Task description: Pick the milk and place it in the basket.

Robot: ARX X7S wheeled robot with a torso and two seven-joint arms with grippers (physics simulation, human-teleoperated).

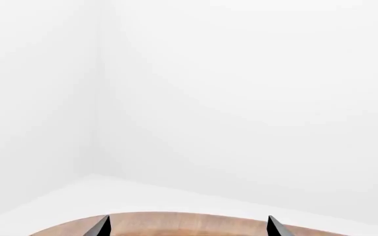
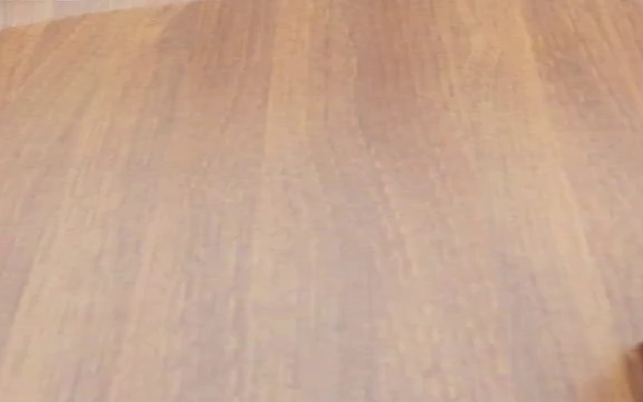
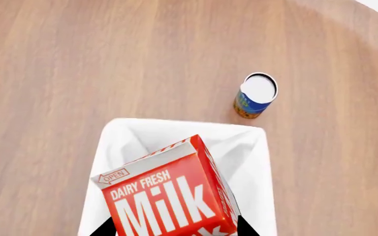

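In the right wrist view the milk [image 3: 173,196] fills the near part of the frame, its red side panel with the white lettering "DAIRY FRESH Milk" facing the camera and tilted a little. The two dark fingertips [image 3: 104,228] of the right gripper [image 3: 173,228] show at either side of the carton, pressed against it, so this gripper is clamped on the milk. Directly behind the carton lies the white cloth liner of the basket [image 3: 251,147], its rim framing the carton on three sides; the milk appears to hang above the open basket, though whether it touches the liner cannot be told from this angle. Beyond the basket, apart from its rim, a small blue-labelled can [image 3: 255,96] with a white lid stands upright on the round wooden table [image 3: 57,73]. The head view shows mostly bare wood grain, with a sliver of woven wicker at the lower right edge. In the left wrist view the left gripper [image 1: 187,228] points at white walls above the table edge, its two dark fingertips spread wide and holding nothing.
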